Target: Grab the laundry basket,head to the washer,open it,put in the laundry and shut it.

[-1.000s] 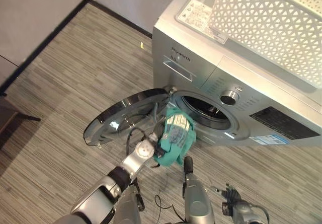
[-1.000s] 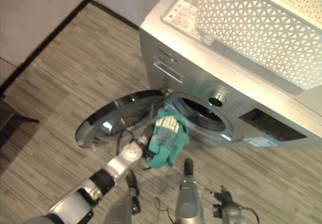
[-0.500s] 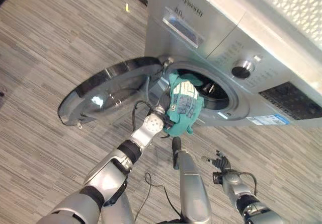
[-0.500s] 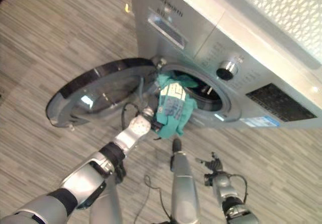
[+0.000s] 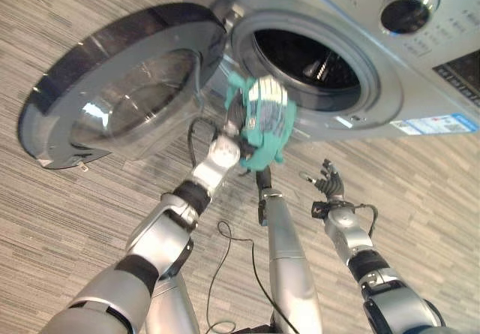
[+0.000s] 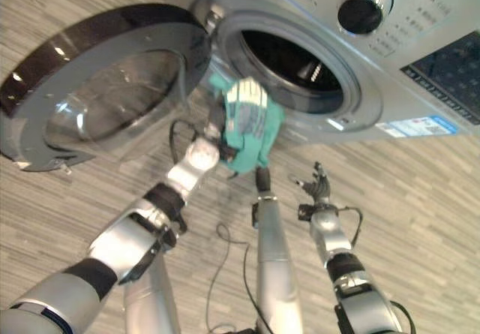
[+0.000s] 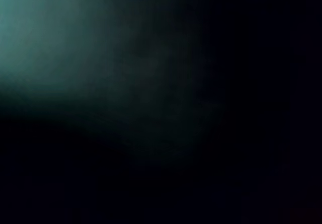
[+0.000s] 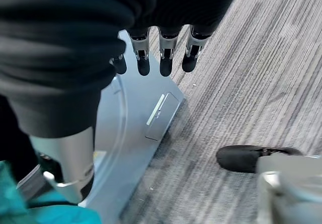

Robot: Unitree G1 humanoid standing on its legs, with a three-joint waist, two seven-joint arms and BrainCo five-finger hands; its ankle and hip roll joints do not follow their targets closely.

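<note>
**Teal bundle at the drum's mouth**

The left robot hand (image 5: 234,140) is up at the washer, buried in a crumpled teal garment with a pale striped patch (image 5: 262,120), and with the cloth wrapped over it its fingers are nearly closed, gripping the garment. The garment hangs just in front of the lower rim of the round drum opening (image 5: 315,60), at about 7 o'clock on that ring, overlapping the rim but not inside the dark drum. The silver front-loading washing machine (image 5: 352,109) has its round dark-rimmed glass door (image 5: 120,86) swung wide, out at 9 o'clock from the opening. The left wrist view is nearly black, with a teal glow in one corner. Down at 5 o'clock from the garment, the right robot hand (image 5: 328,184) hovers over the grey striped floor (image 5: 75,221), fingers spread and relaxed, holding nothing, well apart from the cloth.
</note>
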